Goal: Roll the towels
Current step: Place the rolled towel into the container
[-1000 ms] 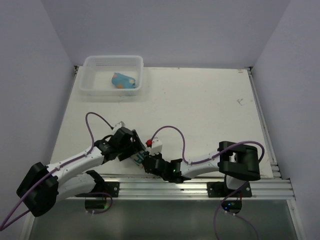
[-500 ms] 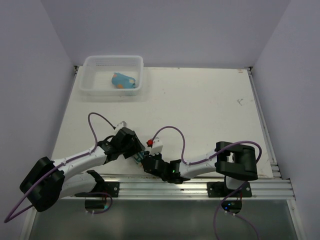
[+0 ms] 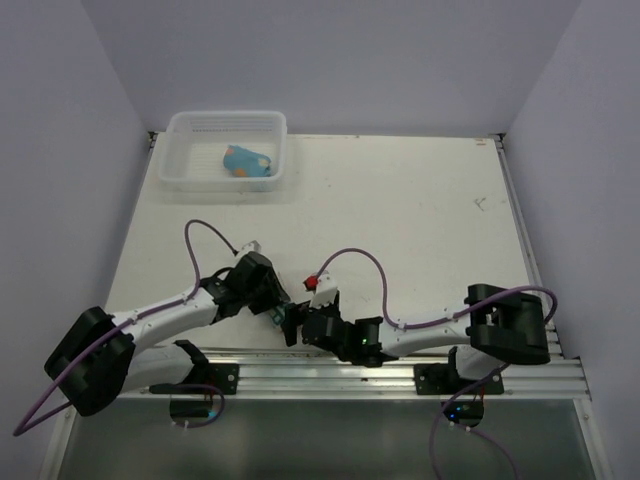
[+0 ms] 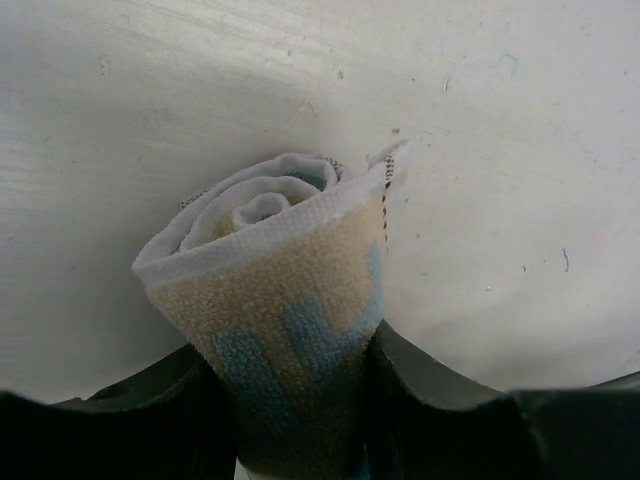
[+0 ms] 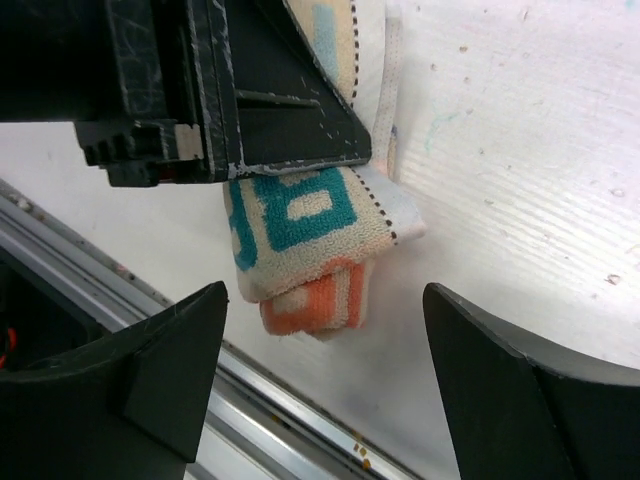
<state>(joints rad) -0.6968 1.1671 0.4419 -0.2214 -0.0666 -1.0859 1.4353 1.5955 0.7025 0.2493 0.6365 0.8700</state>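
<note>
- Two towels show on my feeds: the cream towel (image 4: 285, 290) (image 5: 300, 225) (image 3: 279, 316), rolled into a tight spiral, and the blue towel (image 3: 248, 161).
- On the left wrist feed I look straight at the open end of the cream roll. Its layers coil inward and there is teal lettering on the outer wrap.
- The left gripper (image 3: 282, 318) (image 4: 290, 345) has its jaws closed on that roll, one dark jaw pressed to each side.
- From overhead, the roll sits at the near edge of the table (image 3: 400, 220), just beyond the metal rail (image 3: 400, 372), between the two wrists.
- The right gripper (image 3: 305, 325) (image 5: 325, 310) faces it from the other side with its jaws spread wide, gripping nothing.
- On the right wrist feed the roll's end, printed in teal and orange, sticks out past the left jaw. It lies between the right jaws without touching either.
- I cannot tell whether the roll rests on the table or hangs just above it.
- The blue towel lies bundled inside the white basket (image 3: 172, 172) at the far left corner of the table, well apart from both arms.
</note>
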